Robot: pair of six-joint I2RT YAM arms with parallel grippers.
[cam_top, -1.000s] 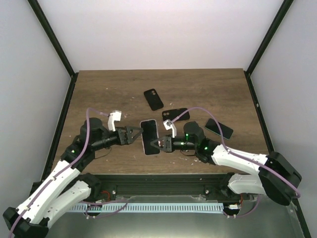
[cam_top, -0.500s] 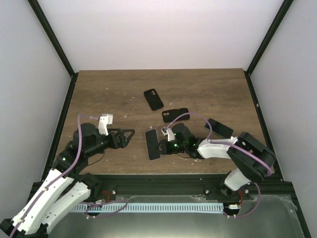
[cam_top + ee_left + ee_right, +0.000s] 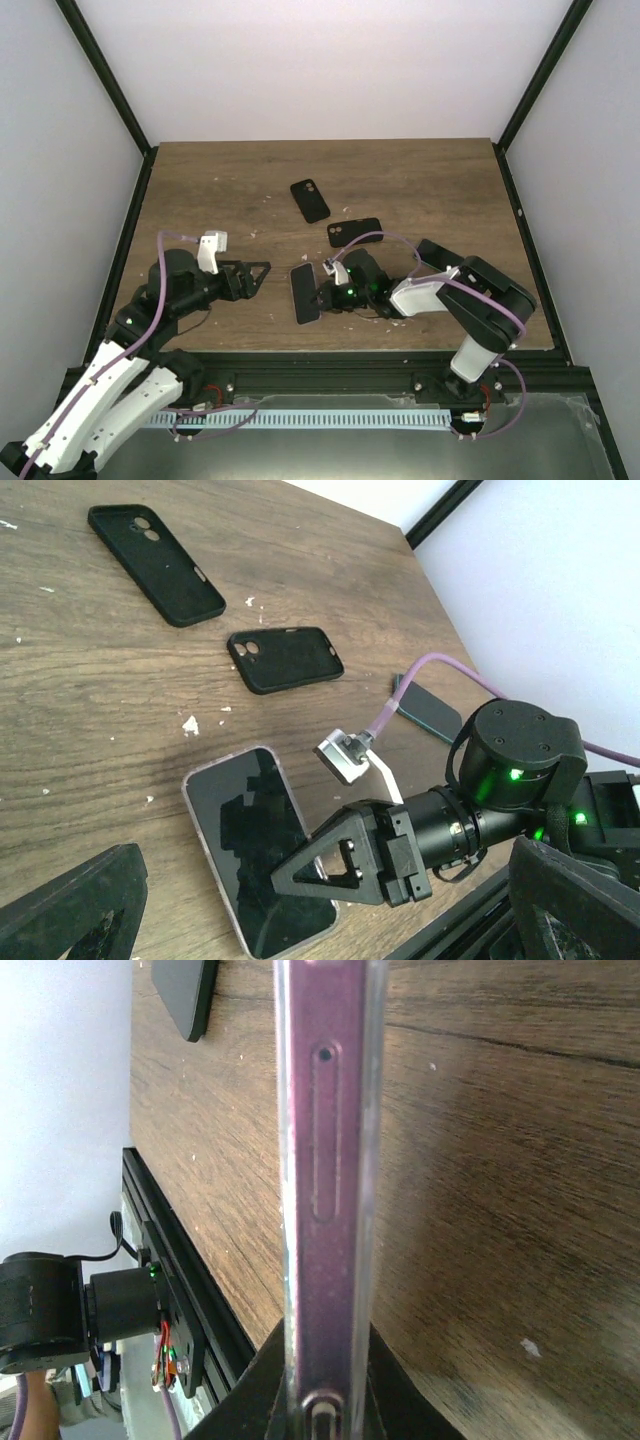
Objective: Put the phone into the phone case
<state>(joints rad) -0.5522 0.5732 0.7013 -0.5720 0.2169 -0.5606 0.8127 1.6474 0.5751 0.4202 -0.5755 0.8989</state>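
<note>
Near the front edge of the table (image 3: 420,180), about centre, the phone (image 3: 262,855) lies screen up. The clear rim of the phone case (image 3: 374,1110) runs round its edge, so it looks seated in the case. Right gripper (image 3: 310,865) is closed tight, pinching the phone's right long edge a little below the middle. Left gripper (image 3: 262,272) is spread fully wide, holding nothing, parked just left of the phone, not touching. Two black covers (image 3: 310,200) (image 3: 354,232) lie further back. A dark slab (image 3: 430,710) sits right, partly hidden.
</note>
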